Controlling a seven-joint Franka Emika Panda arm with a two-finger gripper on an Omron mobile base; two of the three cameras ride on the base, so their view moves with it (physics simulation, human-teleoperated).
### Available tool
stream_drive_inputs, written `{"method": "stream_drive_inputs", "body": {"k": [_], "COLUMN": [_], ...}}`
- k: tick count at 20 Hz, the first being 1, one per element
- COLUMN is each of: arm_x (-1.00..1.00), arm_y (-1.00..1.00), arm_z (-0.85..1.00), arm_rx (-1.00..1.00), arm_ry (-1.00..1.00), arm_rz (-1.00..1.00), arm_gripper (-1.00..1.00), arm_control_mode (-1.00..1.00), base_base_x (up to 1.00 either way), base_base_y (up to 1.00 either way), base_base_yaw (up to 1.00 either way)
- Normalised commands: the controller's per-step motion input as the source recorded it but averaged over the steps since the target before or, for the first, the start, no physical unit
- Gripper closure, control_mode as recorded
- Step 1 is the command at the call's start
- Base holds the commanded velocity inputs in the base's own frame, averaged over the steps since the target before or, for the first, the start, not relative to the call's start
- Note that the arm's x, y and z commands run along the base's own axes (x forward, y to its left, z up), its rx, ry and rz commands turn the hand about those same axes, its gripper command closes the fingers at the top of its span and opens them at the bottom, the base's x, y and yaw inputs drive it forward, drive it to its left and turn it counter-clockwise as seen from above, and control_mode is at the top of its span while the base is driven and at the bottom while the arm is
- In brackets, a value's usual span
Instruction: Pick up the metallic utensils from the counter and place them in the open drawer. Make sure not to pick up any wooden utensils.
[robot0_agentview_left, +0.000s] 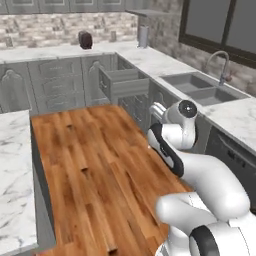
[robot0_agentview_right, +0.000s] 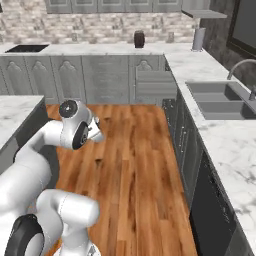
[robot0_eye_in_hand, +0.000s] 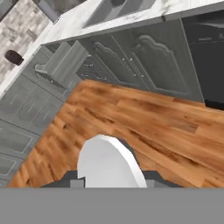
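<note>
Left base view: a rendered kitchen with grey cabinets, a warm wooden floor (robot0_agentview_left: 95, 170) and white marble tops. The open drawer (robot0_agentview_left: 122, 82) juts out of the right-hand cabinet run, near its far corner. It is a boxy grey drawer with a plain front, seen from its side. Its inside is too hidden to tell whether any utensil lies in it yet.

The marble table (robot0_agentview_left: 12, 170), white with grey veining, runs along the near left edge. The stretch of it in view is bare marble. Where the fork, knife and small spoon lie cannot be told from these pictures, nor where the wooden spoon is.

The white arm (robot0_agentview_left: 200, 170) is folded up at the near right, over the floor. It is well apart from the drawer and off to the right of the table. A sink (robot0_agentview_left: 200, 87) sits in the marble top on the far right.

Hand view: the camera looks across the floor toward the cabinets, with the open drawer at upper left. Whether the gripper is wide, narrow or holding a utensil cannot be told.

As a judgement, the task looks unfinished. The arm is apart from both table and drawer, so whether a delivery or a return trip is in hand is unclear. How many pieces remain is unclear.
</note>
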Motion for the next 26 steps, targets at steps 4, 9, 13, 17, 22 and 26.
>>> {"method": "stream_drive_inputs", "body": {"k": [4, 9, 13, 17, 22, 26], "arm_x": [0.0, 0.0, 0.0, 0.0, 0.0, 0.0], "arm_y": [0.0, 0.0, 0.0, 0.0, 0.0, 0.0], "arm_z": [0.0, 0.0, 0.0, 0.0, 0.0, 0.0], "arm_rx": [0.0, 0.0, 0.0, 0.0, 0.0, 0.0], "arm_ry": [0.0, 0.0, 0.0, 0.0, 0.0, 0.0], "arm_rz": [0.0, 0.0, 0.0, 0.0, 0.0, 0.0], "arm_gripper": [1.0, 1.0, 1.0, 1.0, 1.0, 1.0], "arm_control_mode": [1.0, 1.0, 1.0, 1.0, 1.0, 1.0], "base_base_x": [1.0, 1.0, 1.0, 1.0, 1.0, 1.0], "base_base_y": [-0.15, -0.02, -0.23, -0.7, -0.69, -0.6], "base_base_yaw": [0.13, 0.13, 0.07, 0.0, 0.0, 0.0]}}
